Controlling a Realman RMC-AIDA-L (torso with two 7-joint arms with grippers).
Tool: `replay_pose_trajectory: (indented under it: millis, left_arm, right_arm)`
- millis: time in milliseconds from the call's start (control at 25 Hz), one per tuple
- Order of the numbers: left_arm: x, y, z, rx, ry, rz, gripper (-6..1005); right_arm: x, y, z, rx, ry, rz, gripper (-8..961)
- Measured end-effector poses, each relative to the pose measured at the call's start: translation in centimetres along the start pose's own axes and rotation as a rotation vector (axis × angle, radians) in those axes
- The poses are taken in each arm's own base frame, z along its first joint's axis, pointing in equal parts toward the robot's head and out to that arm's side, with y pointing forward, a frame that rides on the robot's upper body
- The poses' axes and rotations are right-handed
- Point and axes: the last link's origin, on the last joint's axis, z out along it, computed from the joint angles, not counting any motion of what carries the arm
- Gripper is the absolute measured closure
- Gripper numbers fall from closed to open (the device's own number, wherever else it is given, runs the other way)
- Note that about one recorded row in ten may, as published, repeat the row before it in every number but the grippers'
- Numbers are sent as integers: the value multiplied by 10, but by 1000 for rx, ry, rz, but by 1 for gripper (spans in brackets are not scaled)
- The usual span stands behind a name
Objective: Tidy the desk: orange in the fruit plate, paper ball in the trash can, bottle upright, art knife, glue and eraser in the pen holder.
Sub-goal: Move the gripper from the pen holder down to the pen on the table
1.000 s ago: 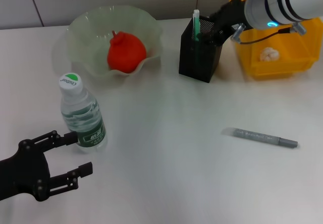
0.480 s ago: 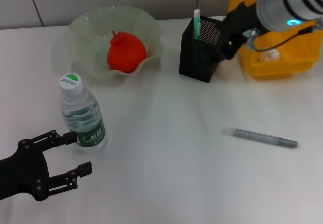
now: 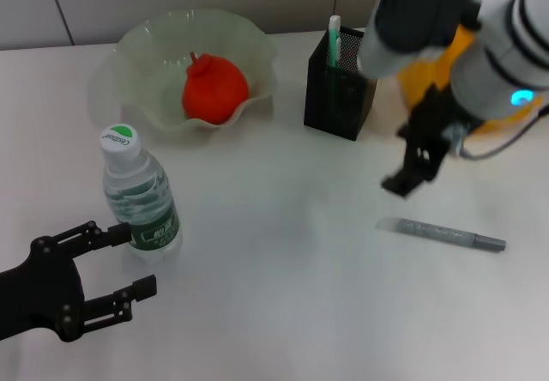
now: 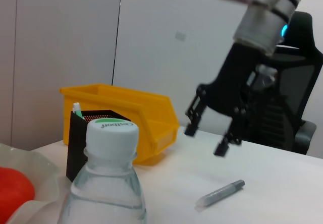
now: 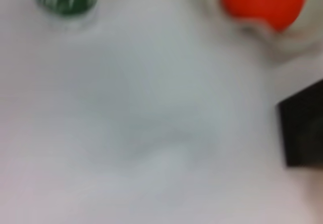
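On the white desk [image 3: 283, 312], the grey art knife [image 3: 442, 233] lies at the right, with the right gripper [image 3: 418, 168] hovering just above it, fingers spread and empty. The left gripper [image 3: 120, 265] sits near left, open beside the upright bottle [image 3: 139, 194].

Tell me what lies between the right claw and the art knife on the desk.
Nothing. In the head view, only bare white desk separates the open right claw from the art knife; the left wrist view shows the claw above it.
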Motion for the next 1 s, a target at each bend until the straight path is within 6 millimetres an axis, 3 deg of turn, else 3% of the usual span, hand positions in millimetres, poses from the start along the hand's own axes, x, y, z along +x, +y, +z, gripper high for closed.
replay_pose_trajectory:
  millis: [280,600,1000]
  left_arm:
    - [0,1,1,-10,0,3,229]
    - [0,2,1,-14,2,-1,229]
    - [0,2,1,-15,4,-3,229]
  right_arm:
    - [15,5,34,-129,111,-16,271]
    - [24,0,51,-199,125,-2,295]
    - [31,-8,64,-159,141,6,325]
